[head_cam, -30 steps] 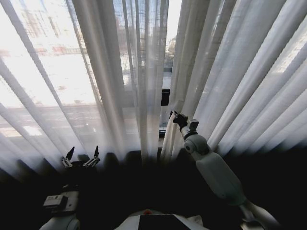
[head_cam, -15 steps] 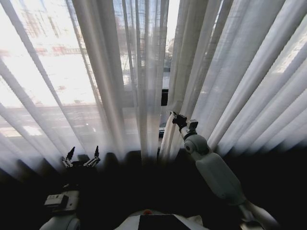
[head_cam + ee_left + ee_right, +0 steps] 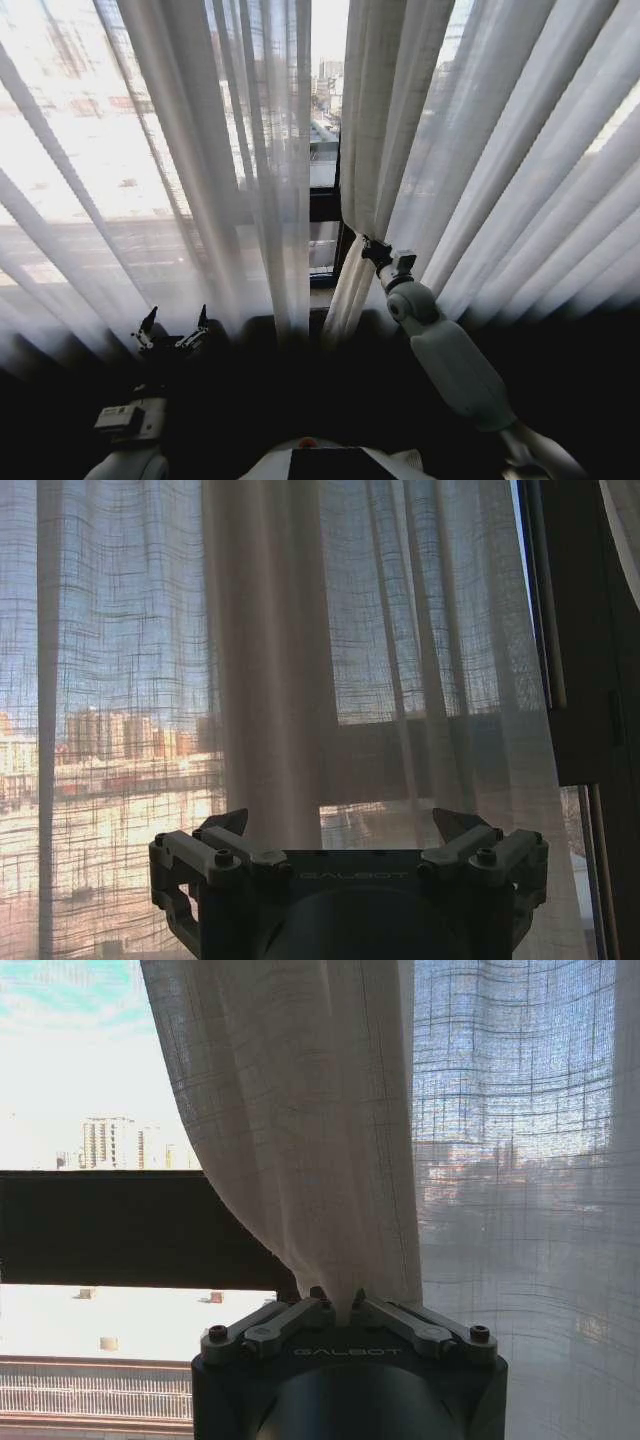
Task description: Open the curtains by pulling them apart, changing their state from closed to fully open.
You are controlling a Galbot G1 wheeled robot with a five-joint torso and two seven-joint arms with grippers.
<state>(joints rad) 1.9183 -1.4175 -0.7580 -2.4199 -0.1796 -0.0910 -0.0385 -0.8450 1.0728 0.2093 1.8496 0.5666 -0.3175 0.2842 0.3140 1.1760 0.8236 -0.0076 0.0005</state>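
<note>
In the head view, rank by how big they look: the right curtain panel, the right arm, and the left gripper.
1. right curtain panel, largest.
2. right arm.
3. left gripper, smallest, open near the left curtain's hem.

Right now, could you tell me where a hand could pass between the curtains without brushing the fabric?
The one bare gap runs between the left curtain and the right curtain, over the black window frame. It narrows low down, below where the right gripper pinches the right panel's edge. The open left gripper faces unbroken pleats.
</note>
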